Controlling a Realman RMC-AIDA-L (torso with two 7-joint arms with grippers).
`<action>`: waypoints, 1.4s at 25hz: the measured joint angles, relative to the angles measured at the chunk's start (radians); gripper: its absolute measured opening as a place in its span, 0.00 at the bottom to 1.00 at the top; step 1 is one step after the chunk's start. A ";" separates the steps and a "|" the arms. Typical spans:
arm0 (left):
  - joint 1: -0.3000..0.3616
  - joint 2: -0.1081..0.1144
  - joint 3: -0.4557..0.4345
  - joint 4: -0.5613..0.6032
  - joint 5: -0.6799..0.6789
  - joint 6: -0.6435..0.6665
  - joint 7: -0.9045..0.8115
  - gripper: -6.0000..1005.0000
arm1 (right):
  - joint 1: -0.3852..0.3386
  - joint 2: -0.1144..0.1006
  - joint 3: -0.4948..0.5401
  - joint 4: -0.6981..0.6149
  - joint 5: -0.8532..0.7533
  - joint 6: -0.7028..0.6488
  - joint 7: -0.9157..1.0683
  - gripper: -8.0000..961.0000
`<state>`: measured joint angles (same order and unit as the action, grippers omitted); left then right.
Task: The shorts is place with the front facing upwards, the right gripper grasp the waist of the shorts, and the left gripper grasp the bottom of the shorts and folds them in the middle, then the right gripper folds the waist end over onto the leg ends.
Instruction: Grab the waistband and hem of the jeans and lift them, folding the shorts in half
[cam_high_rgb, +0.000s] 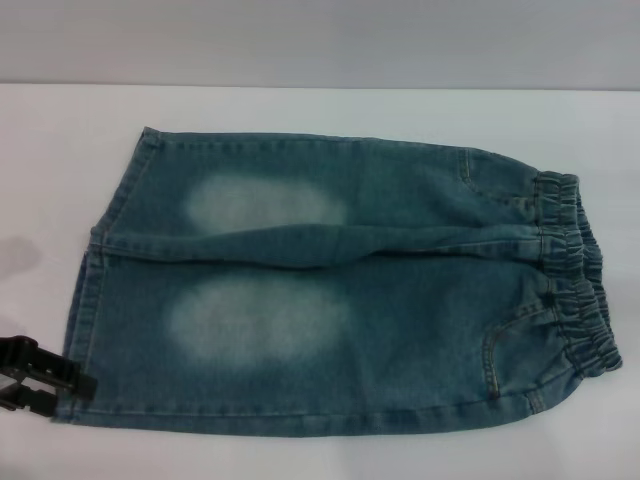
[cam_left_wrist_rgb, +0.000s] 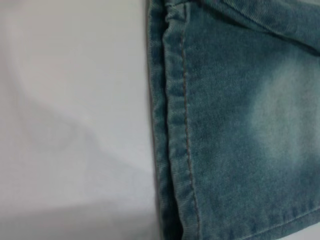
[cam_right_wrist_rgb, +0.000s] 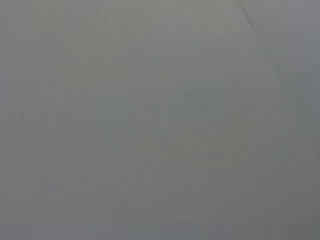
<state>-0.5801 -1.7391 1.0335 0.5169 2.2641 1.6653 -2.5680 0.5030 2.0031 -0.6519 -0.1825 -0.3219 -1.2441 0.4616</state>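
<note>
The shorts (cam_high_rgb: 330, 295) lay flat on the white table (cam_high_rgb: 300, 110), front side up, with the elastic waist (cam_high_rgb: 575, 275) toward the robot's right and the two leg ends (cam_high_rgb: 95, 290) toward its left. The left gripper (cam_high_rgb: 45, 375) sat at the near corner of the leg hem (cam_left_wrist_rgb: 175, 150), just touching or overlapping the cloth; I could not tell whether its jaws were spread or pinching the denim. The right gripper was nowhere in the head view, and its wrist camera showed only blank grey surface, so it looked to be well away from the waist.

That seemed the main risk. If the left side lifted the hem before the right had hold of the waist, the shorts would likely drag or skew across the table instead of folding along the middle. A grip taken so close to the corner could also catch only the top layer, or slip off the thick stitched edge, leaving the near leg bunched and the fold crooked.
</note>
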 joint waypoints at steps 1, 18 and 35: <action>0.000 0.001 0.000 0.000 0.000 -0.001 0.000 0.72 | 0.001 0.000 0.000 0.000 0.000 0.002 0.000 0.59; -0.002 -0.006 -0.014 0.000 0.051 -0.007 0.000 0.72 | 0.009 0.001 -0.002 0.002 0.000 0.021 0.000 0.59; -0.034 -0.034 -0.015 0.000 0.048 -0.003 0.009 0.72 | 0.008 0.003 -0.002 0.001 0.000 0.022 0.000 0.59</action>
<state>-0.6140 -1.7732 1.0184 0.5170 2.3124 1.6626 -2.5592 0.5105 2.0063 -0.6534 -0.1813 -0.3221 -1.2217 0.4616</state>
